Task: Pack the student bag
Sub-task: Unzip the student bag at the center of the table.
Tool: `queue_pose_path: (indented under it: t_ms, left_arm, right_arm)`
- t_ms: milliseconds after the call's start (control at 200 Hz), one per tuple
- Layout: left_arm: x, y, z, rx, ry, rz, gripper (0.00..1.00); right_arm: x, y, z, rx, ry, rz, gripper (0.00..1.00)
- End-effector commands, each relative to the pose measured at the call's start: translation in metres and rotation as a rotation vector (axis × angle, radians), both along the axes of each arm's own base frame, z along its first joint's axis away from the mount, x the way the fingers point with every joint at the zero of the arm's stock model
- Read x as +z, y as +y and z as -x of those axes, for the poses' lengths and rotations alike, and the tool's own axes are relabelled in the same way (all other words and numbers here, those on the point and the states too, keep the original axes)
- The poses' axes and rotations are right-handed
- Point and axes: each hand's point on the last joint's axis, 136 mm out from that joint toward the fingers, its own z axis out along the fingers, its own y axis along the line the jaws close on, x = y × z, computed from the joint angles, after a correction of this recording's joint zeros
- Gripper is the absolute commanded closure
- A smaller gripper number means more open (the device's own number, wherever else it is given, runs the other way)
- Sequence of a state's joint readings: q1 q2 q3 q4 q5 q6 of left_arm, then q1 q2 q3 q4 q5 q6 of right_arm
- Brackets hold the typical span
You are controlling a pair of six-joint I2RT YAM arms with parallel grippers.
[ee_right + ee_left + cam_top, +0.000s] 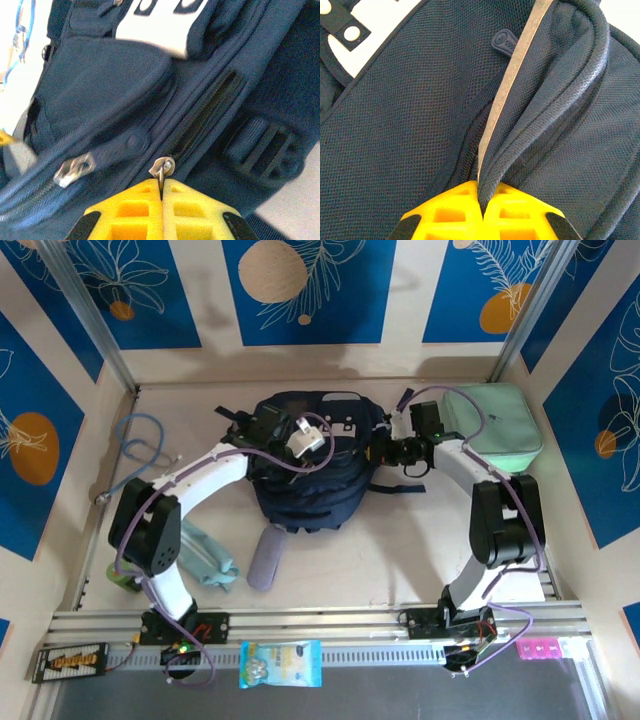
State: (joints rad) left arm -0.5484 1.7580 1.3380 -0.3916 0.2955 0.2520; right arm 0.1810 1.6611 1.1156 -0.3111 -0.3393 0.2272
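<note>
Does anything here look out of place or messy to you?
Mostly tidy, but a light blue packet lies on the front rail at the near edge, off the table where the student bag sits. A blue cable also sprawls loosely at the far left.

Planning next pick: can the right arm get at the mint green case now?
Probably not yet: the right gripper is shut on a zipper pull of the student bag. The mint green case lies close beside that arm, so likely yes once it lets go.
</note>
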Motion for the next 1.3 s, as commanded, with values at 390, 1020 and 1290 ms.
queue_pose_path:
  t_ms: [390, 1020, 1290]
  left_arm:
    - [0.019, -0.032, -0.038, 0.161, 0.039, 0.159, 1.0]
    - [0.051, -0.037, -0.012, -0.048, -0.136, 0.209, 1.0]
    - [0.045, -0.044, -0.002, -0.118, -0.143, 0.169, 1.0]
  right_arm:
    - [0.022, 0.071, 0.093, 0.129, -0.027, -0.061, 0.99]
    - [0.062, -0.003, 0.056, -0.387, 0.282, -0.458, 0.43]
    - [0.054, 0.017, 0.021, -0.43, 0.438, -0.53, 0.25]
